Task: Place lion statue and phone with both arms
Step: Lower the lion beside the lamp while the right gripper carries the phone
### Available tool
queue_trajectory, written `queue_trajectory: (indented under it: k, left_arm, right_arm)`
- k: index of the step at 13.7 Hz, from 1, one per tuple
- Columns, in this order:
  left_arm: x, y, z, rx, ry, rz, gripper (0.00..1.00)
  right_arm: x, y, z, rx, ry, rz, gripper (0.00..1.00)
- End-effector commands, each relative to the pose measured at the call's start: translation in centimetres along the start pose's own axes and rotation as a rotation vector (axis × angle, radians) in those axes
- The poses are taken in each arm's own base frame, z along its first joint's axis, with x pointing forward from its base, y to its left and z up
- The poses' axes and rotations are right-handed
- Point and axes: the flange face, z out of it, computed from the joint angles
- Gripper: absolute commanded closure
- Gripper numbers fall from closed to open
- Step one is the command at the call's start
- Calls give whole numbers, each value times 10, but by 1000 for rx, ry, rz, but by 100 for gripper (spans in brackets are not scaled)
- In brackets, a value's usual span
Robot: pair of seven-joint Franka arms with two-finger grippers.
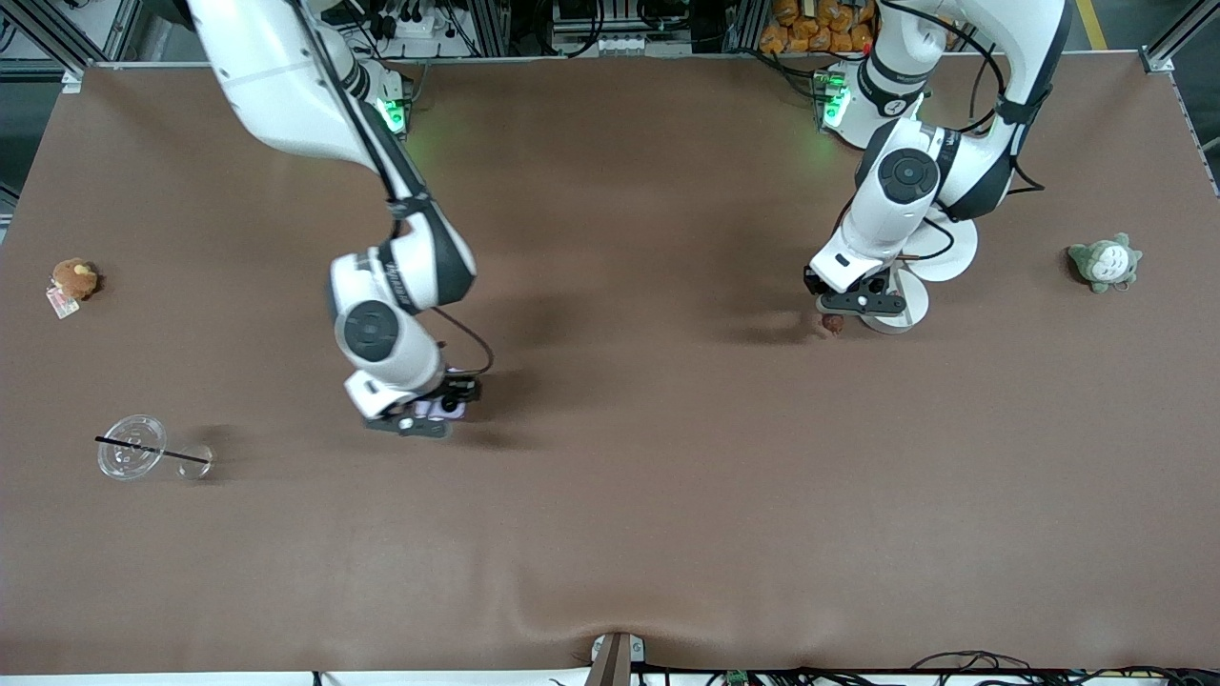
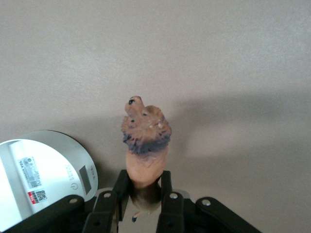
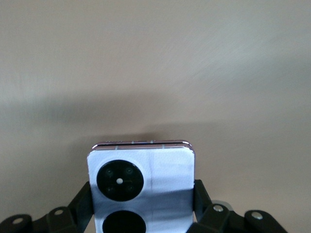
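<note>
Grasp stage looked complete on both sides: left gripper [image 2: 141, 204] was clamped on the lion statue [image 2: 145, 143] low over the table [image 1: 667, 534] near the left arm's end, beside a round white scale [image 2: 43, 170], and right gripper [image 3: 143, 213] was clamped on the phone [image 3: 143, 187] low over the table's middle toward the right arm's end. Next move probably called for carrying each to a drop spot, which no view marked. Whether either object was touching the table could not be told; the phone's lower part was cut off.
</note>
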Motion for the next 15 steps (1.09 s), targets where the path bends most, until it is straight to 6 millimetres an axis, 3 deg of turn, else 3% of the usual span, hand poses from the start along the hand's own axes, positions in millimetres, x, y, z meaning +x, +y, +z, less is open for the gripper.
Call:
queue_trajectory:
  k: [1, 5, 7, 8, 9, 10, 12, 15]
  left_arm:
    - [-1, 5, 8, -9, 14, 11, 100]
    - [-4, 14, 23, -23, 22, 17, 100]
    - [-5, 16, 28, -23, 14, 18, 98]
    - [-5, 17, 29, -24, 17, 18, 81]
    - [-5, 16, 29, -24, 17, 17, 8]
    - [-4, 17, 27, -26, 22, 18, 0]
    - [-1, 17, 21, -28, 34, 25, 0]
    - [8, 18, -12, -35, 81, 25, 0]
  right_arm:
    - [21, 55, -37, -9, 41, -27, 78]
    - [60, 153, -37, -53, 76, -92, 78]
    - [75, 200, -20, -56, 101, -106, 77]
    - [81, 208, -12, -62, 113, -114, 77]
    - [86, 207, -2, -72, 117, -123, 77]
    - [93, 213, 9, -88, 121, -124, 77]
    - [103, 224, 29, -105, 157, -114, 77]
    - [111, 236, 37, -114, 183, -122, 75]
